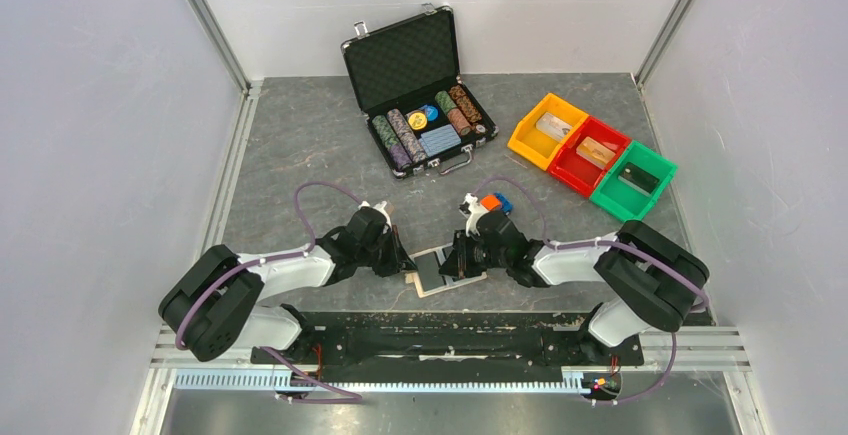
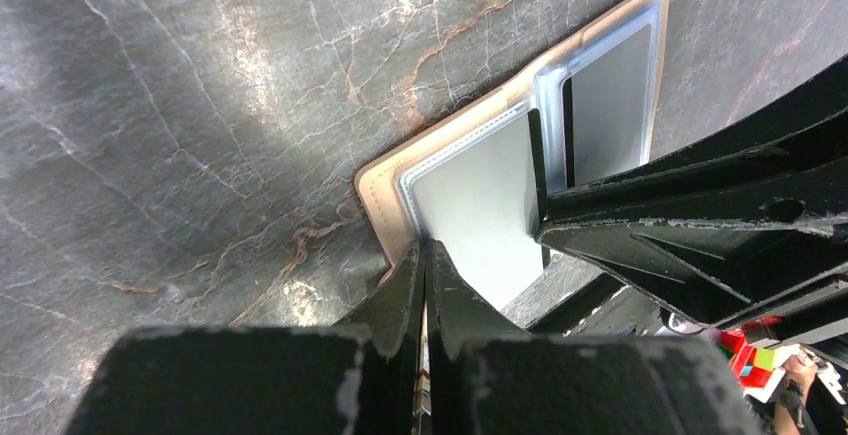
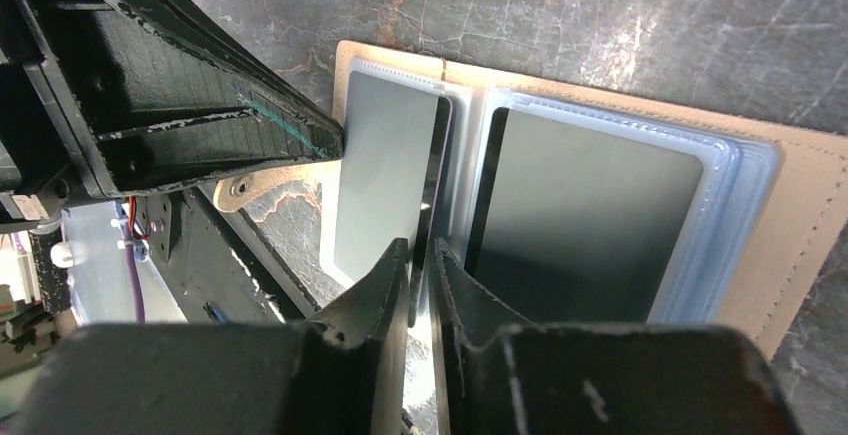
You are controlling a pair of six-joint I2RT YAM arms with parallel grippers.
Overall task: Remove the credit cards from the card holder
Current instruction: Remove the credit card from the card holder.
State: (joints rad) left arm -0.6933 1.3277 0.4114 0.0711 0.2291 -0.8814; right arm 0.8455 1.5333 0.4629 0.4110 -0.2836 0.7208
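The tan card holder point(image 1: 432, 284) lies open on the grey table between both grippers, pale blue faces up. My left gripper point(image 1: 407, 267) is shut on the holder's tan edge point(image 2: 385, 205) at its near corner point(image 2: 425, 248). My right gripper point(image 1: 453, 262) is closing on the thin edge of a grey-teal credit card point(image 3: 385, 175) at the holder's middle fold point(image 3: 421, 247). A second credit card point(image 3: 590, 215) sits in the other sleeve. Both cards show in the left wrist view, one near point(image 2: 480, 205) and one far point(image 2: 610, 105).
An open black chip case point(image 1: 415, 85) stands at the back middle. Yellow point(image 1: 547, 127), red point(image 1: 590, 155) and green point(image 1: 632, 180) bins with pieces sit at the back right. The black base rail point(image 1: 450, 340) runs just near the holder.
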